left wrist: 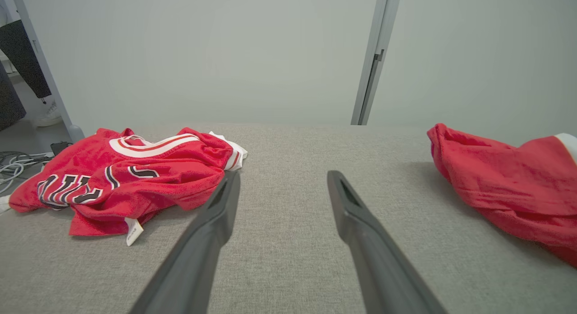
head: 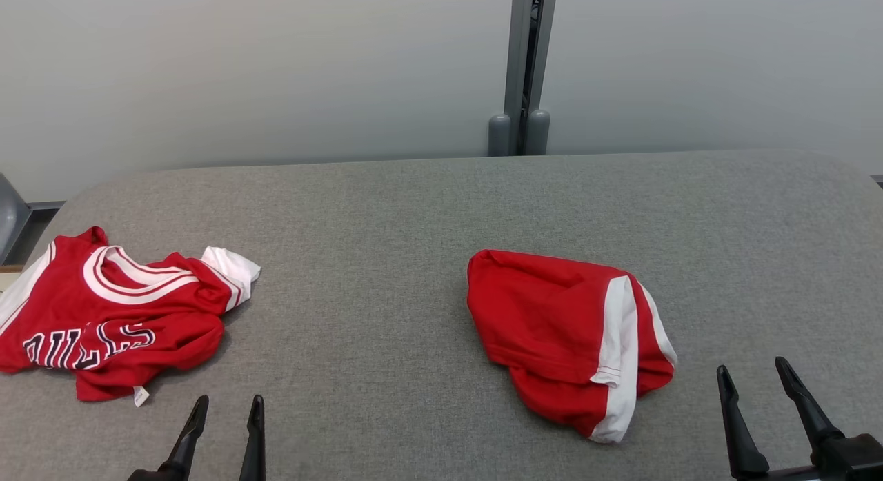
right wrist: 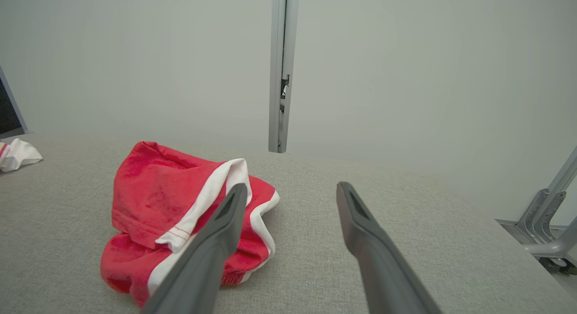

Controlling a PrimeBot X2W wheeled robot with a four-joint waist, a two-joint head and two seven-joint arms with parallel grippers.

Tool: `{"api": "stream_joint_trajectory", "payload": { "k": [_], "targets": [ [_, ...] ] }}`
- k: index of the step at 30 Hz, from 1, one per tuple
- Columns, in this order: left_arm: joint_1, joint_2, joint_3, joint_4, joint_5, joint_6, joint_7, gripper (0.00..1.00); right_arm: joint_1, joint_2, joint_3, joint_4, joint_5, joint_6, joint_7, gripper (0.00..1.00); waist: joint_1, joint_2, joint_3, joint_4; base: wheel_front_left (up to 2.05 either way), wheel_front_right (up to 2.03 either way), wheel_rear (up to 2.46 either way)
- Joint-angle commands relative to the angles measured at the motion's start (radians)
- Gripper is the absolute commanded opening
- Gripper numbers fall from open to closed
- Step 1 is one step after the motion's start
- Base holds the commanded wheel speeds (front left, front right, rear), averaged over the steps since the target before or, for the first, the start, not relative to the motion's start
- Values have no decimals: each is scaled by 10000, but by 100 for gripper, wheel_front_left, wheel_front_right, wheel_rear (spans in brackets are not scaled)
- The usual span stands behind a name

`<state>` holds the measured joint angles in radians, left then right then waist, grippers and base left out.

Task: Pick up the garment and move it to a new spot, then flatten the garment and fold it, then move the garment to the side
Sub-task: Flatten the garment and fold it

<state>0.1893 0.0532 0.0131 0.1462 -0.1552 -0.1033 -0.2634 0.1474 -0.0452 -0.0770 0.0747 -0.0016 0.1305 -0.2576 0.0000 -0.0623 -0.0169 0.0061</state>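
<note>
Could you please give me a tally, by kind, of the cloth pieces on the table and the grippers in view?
lettered jersey: 1
plain red cloth with white edge: 1
Grippers, both open: 2, the left gripper and the right gripper
Total: 4

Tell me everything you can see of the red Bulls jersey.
The red jersey T-shirt lies crumpled at the table's left end, partly folded over itself. It looks like soft knit cloth. It has a white, red-striped neck trim, a white short sleeve poking out, black white-outlined lettering right way up in the head view, and a small white label at its near edge. Only the table touches it; the open left gripper sits nearby, apart.
</note>
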Motion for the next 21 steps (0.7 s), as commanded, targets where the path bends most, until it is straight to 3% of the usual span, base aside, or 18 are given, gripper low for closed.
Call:
{"api": "stream_joint_trajectory", "payload": {
  "k": [1, 4, 12, 13, 18, 21],
  "targets": [
    [-286, 4, -79, -93, 94, -22, -19, 100, -94, -58, 5, -1, 30, 5, -79, 100, 0, 0, 41, -143, 0, 0, 0],
    [-666, -30, -854, -290, -102, -91, -19, 100, -150, -58, 19, -31, -26, 5, -77, 100, 0, 0, 109, -345, 0, 0, 0],
    [-2619, -11, -4866, 791, -1004, 195, 48, 100, -586, -58, 348, -65, 35, 3, -71, 100, 0, 0, 620, -1461, 0, 0, 0],
    [-2619, -11, -4866, 791, -1004, 195, 48, 100, -586, -58, 348, -65, 35, 3, -71, 100, 0, 0, 620, -1461, 0, 0, 0],
    [-4343, -3, -7346, 1776, -1896, 759, 745, 100, -881, -57, 550, 43, 191, 3, -70, 100, 0, 0, 1098, -2332, 0, 0, 0],
    [-5273, 7, -8389, 2251, -2325, 1329, 1033, 100, -1066, -58, 595, 83, 345, 3, -70, 100, 0, 0, 1431, -2805, 0, 0, 0]
  ]
}}
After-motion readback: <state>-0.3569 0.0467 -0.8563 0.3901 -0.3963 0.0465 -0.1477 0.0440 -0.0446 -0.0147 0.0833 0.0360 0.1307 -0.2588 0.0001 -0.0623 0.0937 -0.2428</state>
